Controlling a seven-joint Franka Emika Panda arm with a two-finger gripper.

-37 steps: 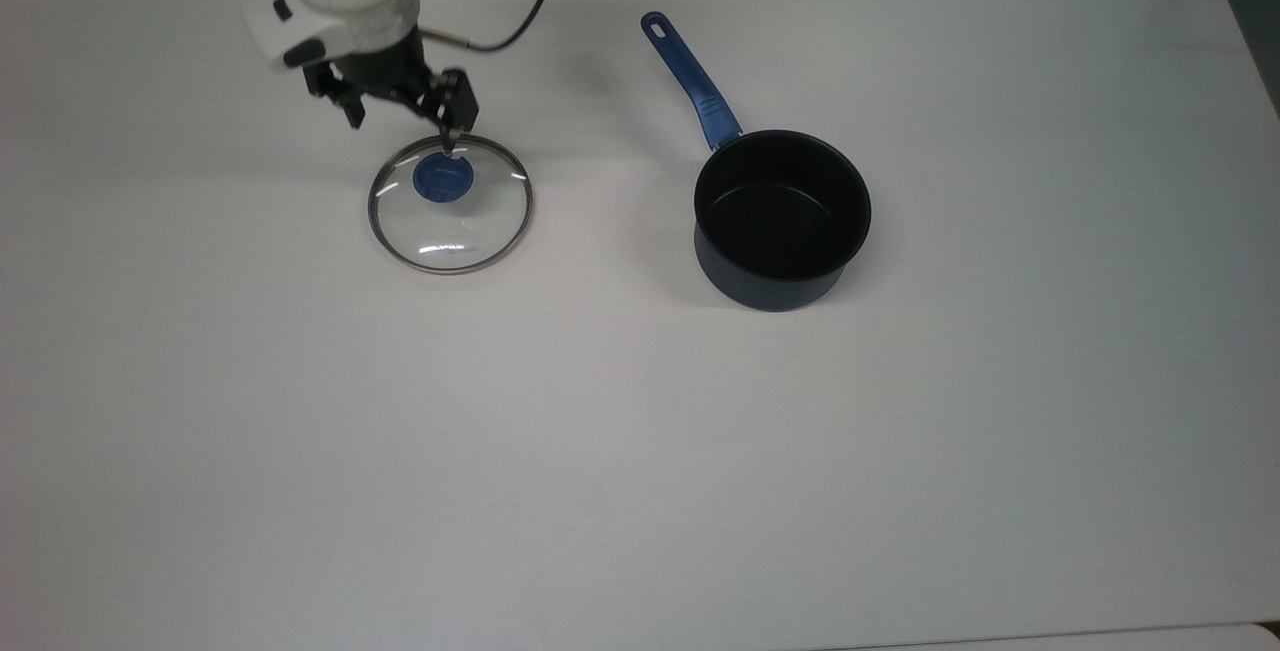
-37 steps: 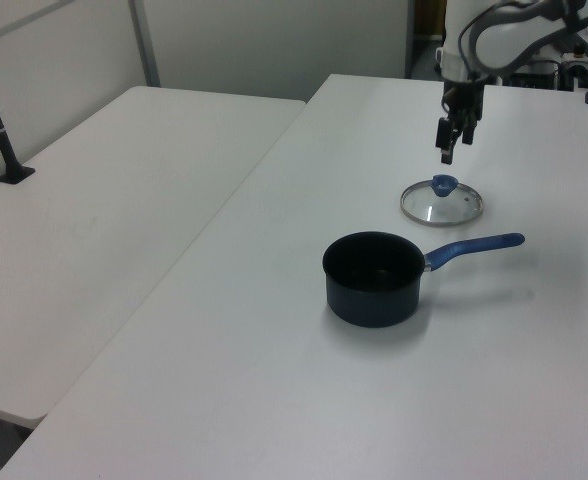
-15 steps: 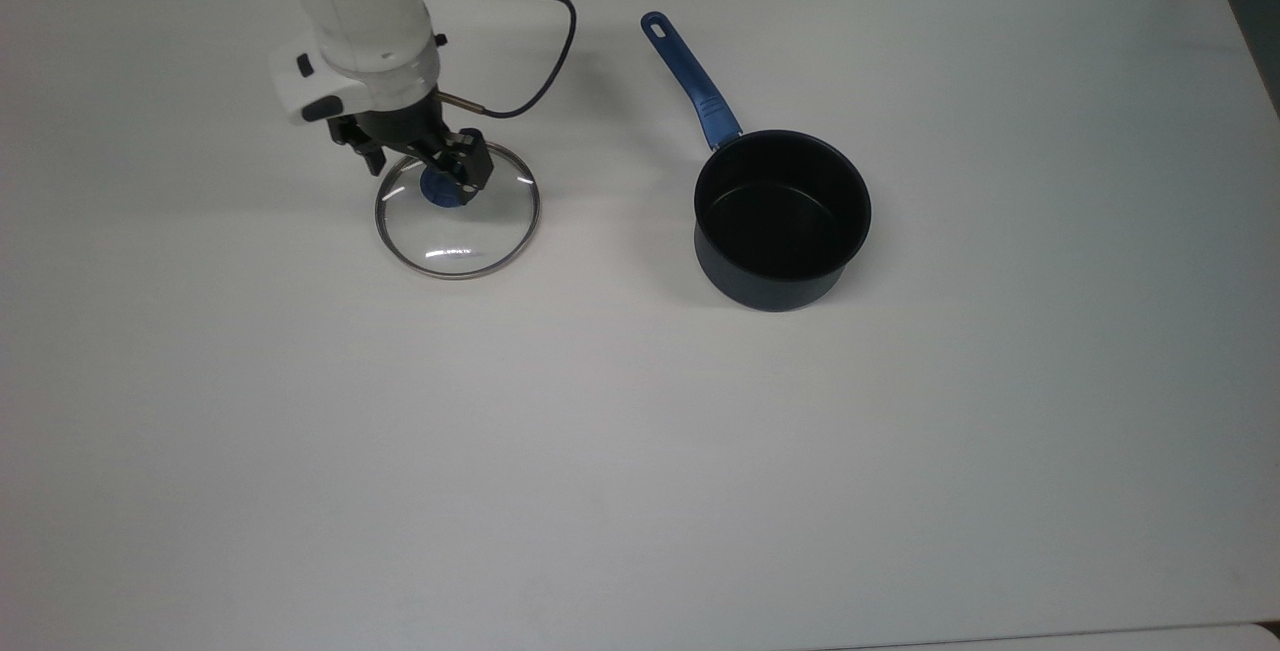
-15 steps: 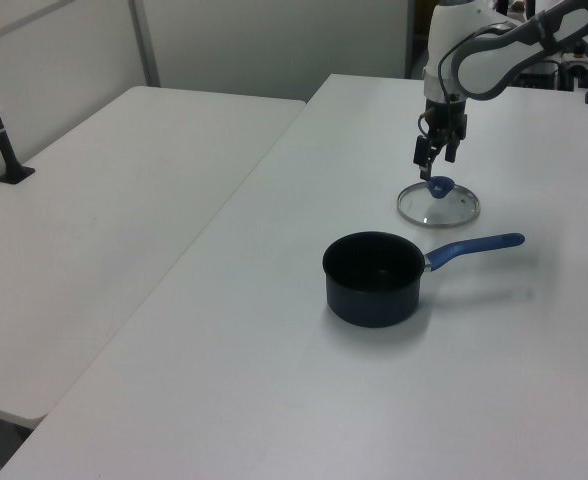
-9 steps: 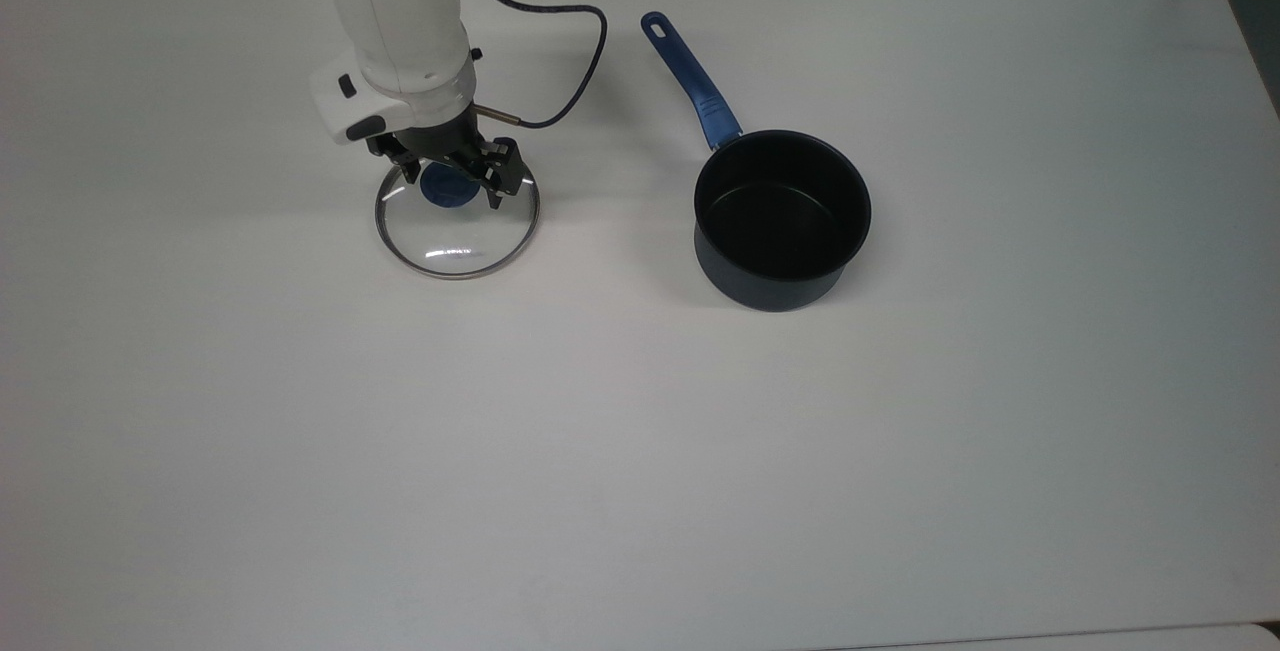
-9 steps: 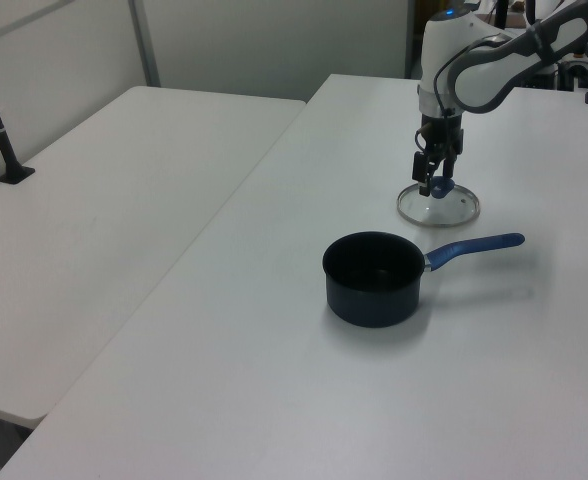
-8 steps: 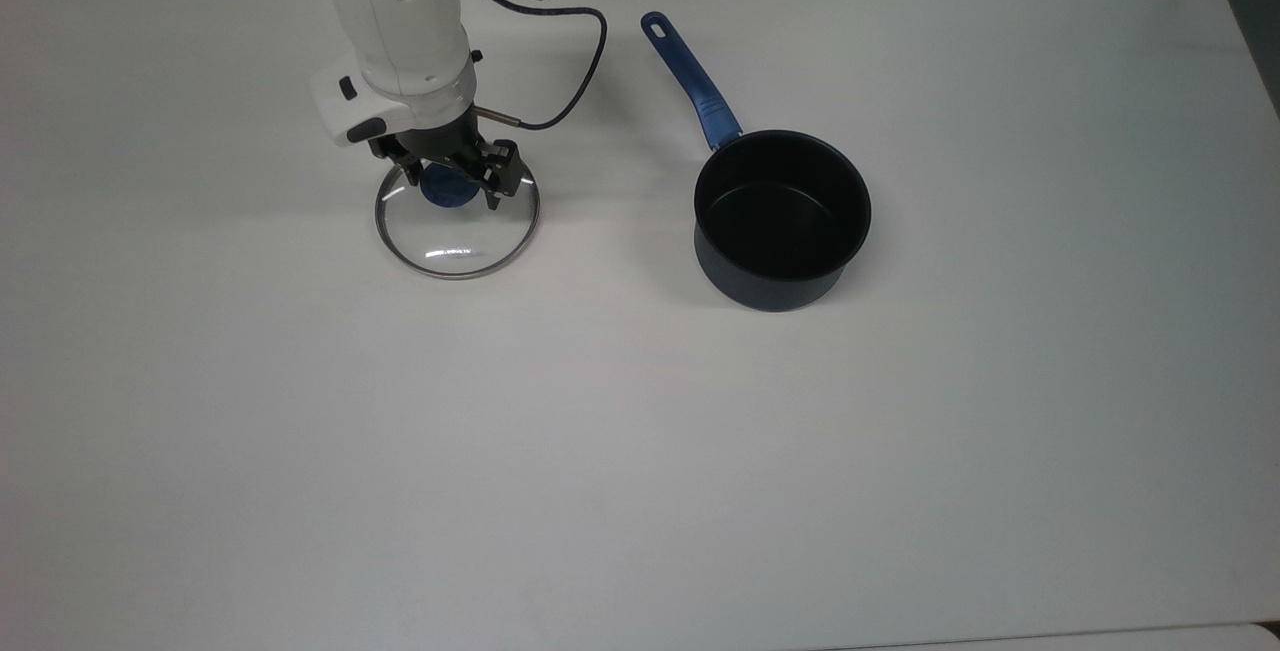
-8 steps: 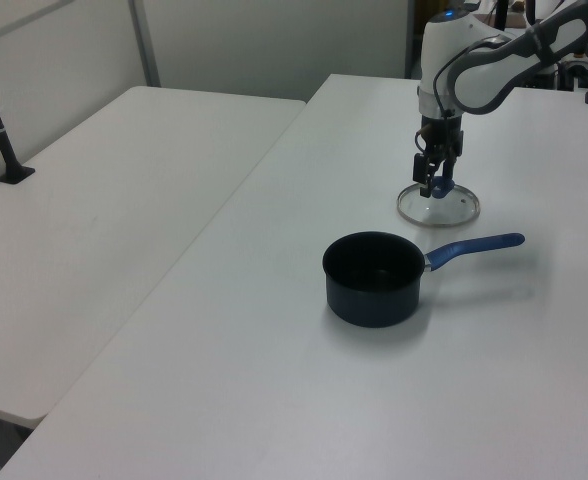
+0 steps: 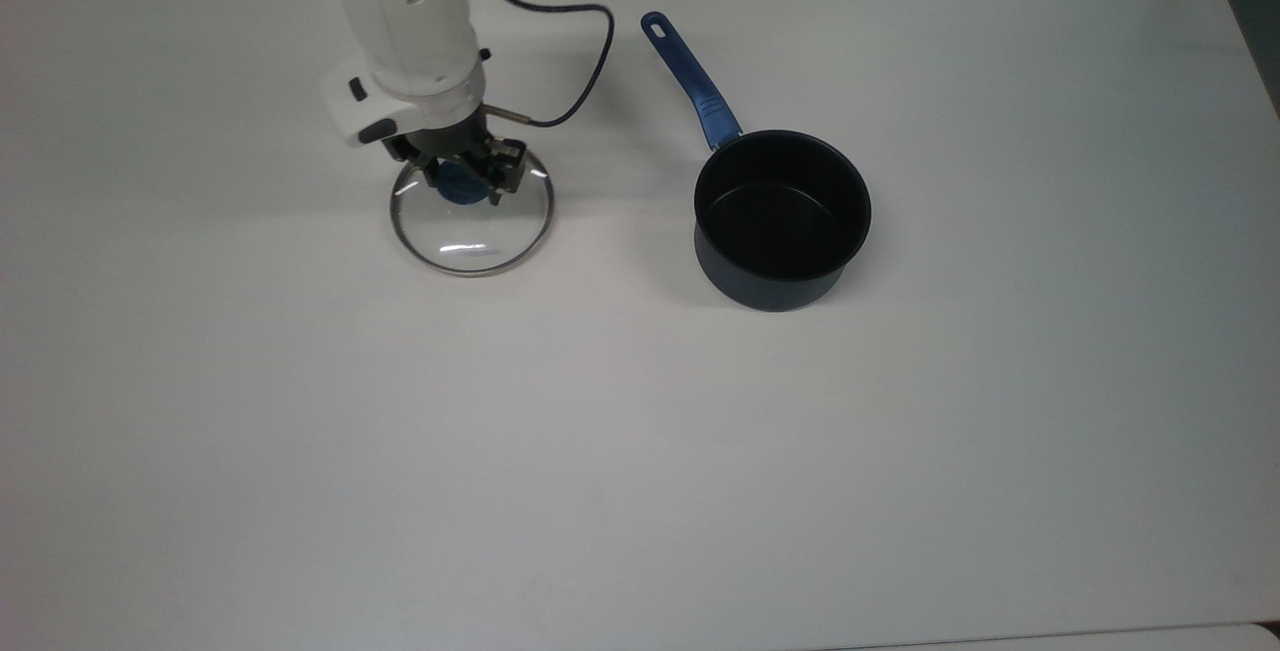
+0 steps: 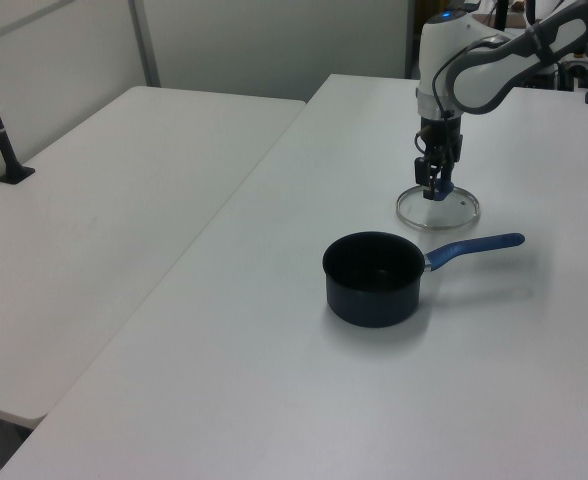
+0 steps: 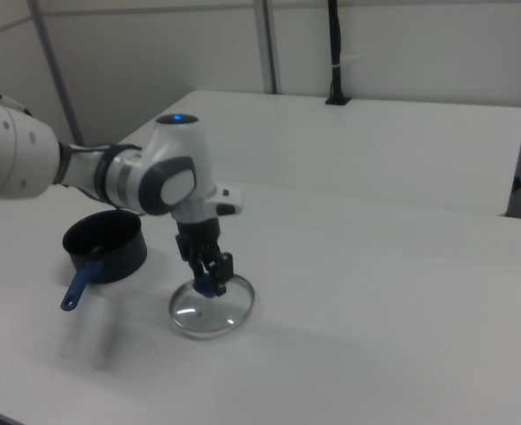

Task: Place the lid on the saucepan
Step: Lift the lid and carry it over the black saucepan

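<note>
Gripper (image 9: 464,181) with fingers (image 9: 508,174) clamped on the partly hidden blue knob (image 9: 460,191) of the glass lid (image 9: 471,216) beneath them on the tabletop (image 9: 640,431), saucepan (image 9: 782,219) well apart.

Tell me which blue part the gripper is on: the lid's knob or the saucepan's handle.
The lid's blue knob: the gripper sits right at it. The saucepan's long handle lies untouched, off to the top view's right.
</note>
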